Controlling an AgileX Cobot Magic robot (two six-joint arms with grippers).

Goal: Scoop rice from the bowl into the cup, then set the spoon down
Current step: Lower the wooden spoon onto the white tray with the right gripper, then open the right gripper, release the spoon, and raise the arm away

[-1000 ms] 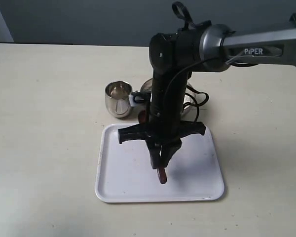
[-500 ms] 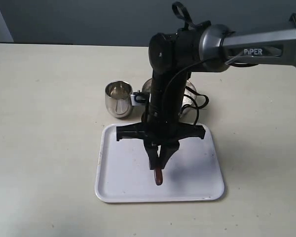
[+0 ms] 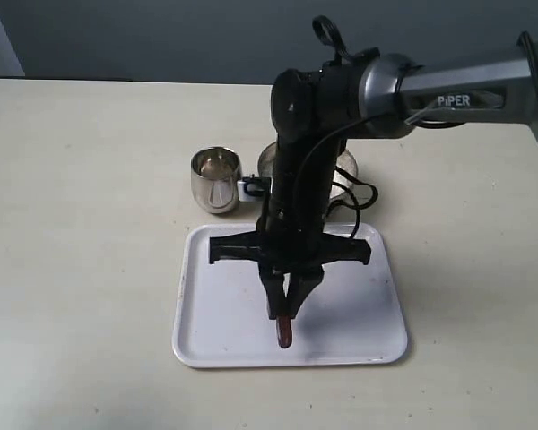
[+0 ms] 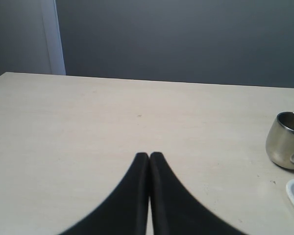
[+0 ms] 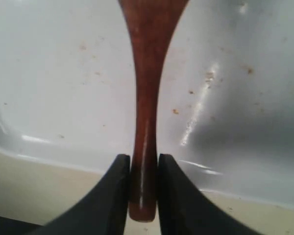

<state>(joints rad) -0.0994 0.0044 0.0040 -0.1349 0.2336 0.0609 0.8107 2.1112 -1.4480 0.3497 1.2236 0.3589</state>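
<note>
Right gripper pinches the spoon near the slim end of its handle, low over the white tray. Being stiff, light, polished wood, it would likely pivot in so narrow a pinch; a mid-handle hold seems steadier.

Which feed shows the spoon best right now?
Right wrist view: the spoon fills it, handle pinched between the fingers. Exterior shows only a short end below the right gripper. Left wrist shows none.
</note>
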